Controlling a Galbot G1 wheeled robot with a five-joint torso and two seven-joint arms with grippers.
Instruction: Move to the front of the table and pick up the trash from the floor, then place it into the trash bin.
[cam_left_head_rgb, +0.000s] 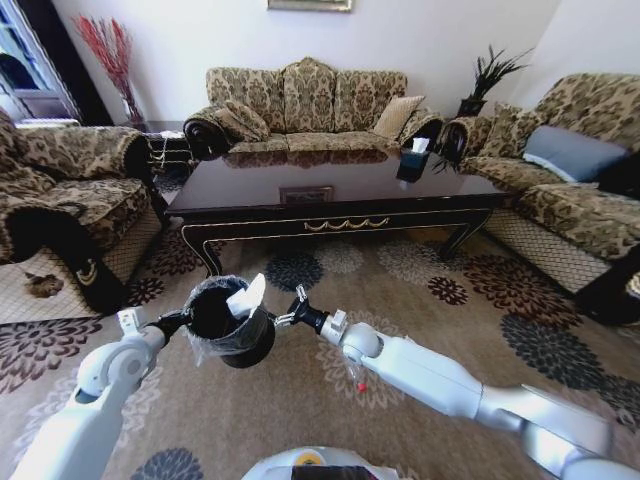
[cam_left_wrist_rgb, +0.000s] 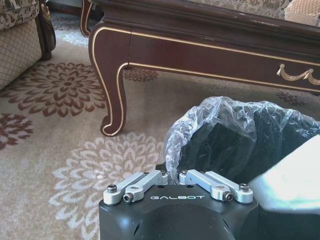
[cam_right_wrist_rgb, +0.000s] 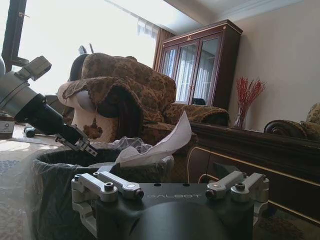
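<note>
The black trash bin (cam_left_head_rgb: 240, 347), lined with a clear bag, is tilted above the carpet in front of the dark table (cam_left_head_rgb: 330, 190). My left gripper (cam_left_head_rgb: 185, 320) is shut on the bin's rim (cam_left_wrist_rgb: 225, 140), its fingers (cam_left_wrist_rgb: 172, 175) pinched into the bag. A crumpled white paper scrap (cam_left_head_rgb: 246, 297) sticks up out of the bin (cam_right_wrist_rgb: 55, 190). My right gripper (cam_left_head_rgb: 287, 318) is open beside the opposite rim, just short of the paper (cam_right_wrist_rgb: 160, 145). A small red cap (cam_left_head_rgb: 361, 386) lies on the carpet under my right forearm.
Patterned sofas stand behind the table (cam_left_head_rgb: 305, 100) and at the right (cam_left_head_rgb: 570, 180), with an armchair (cam_left_head_rgb: 70, 190) at the left. A dark tissue box (cam_left_head_rgb: 412, 165) sits on the table. Flowered carpet (cam_left_head_rgb: 460, 300) stretches between me and the table's carved leg (cam_left_wrist_rgb: 112, 85).
</note>
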